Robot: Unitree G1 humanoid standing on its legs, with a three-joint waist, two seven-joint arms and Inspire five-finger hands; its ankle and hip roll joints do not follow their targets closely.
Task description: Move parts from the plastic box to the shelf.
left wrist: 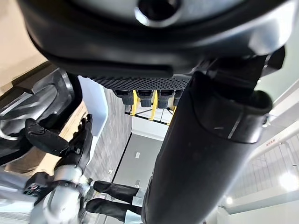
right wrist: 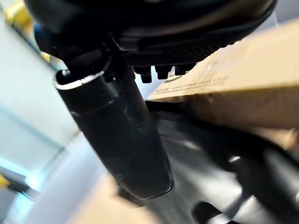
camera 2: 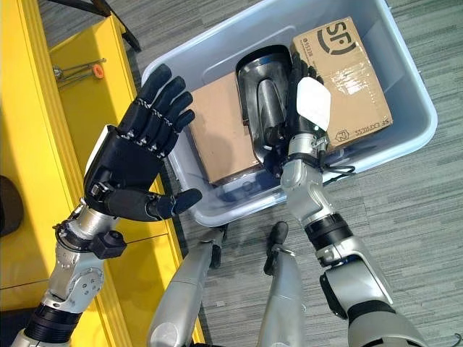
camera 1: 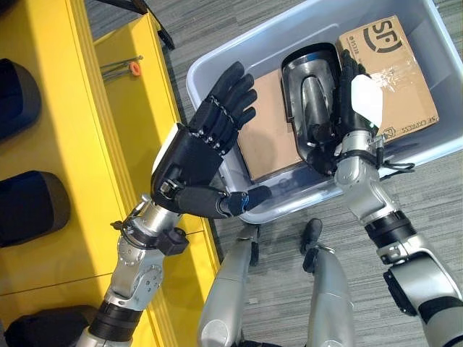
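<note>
Head views: pale grey plastic box [camera 1: 217, 72] on grey carpet floor [camera 2: 427, 188], beside the yellow shelf [camera 1: 79, 144]. In the box: a dark glossy moulded part [camera 1: 311, 94] standing between two cardboard cartons, a plain brown carton [camera 1: 271, 130] on the shelf side and a printed carton [camera 1: 394, 72] on the far side.

Right hand [camera 1: 354, 108] is down in the box at the part's edge next to the printed carton, white cover facing up, fingers reaching over the part's rim. Thumb lies at the part's near end. Fingers are spread open, so read as not grasping the part; the part is not lifted clear of the box.

Left hand [camera 2: 137, 159] held above the box's shelf-side wall, fingers straight and spread, thumb out sideways, released, holding nothing.

Shelf: dark rounded parts [camera 1: 29, 206] sit on the yellow surface at the left edge of the left eye view; thin metal rods with an orange cap [camera 2: 76, 71] lie on a further yellow level.

Left wrist view adds: the right hand seen from the side against the part, and my own dark feet [left wrist: 112, 198] on the floor beyond.

Right wrist view adds: thumb lying along the part's black surface, printed carton just beside the fingertips.
</note>
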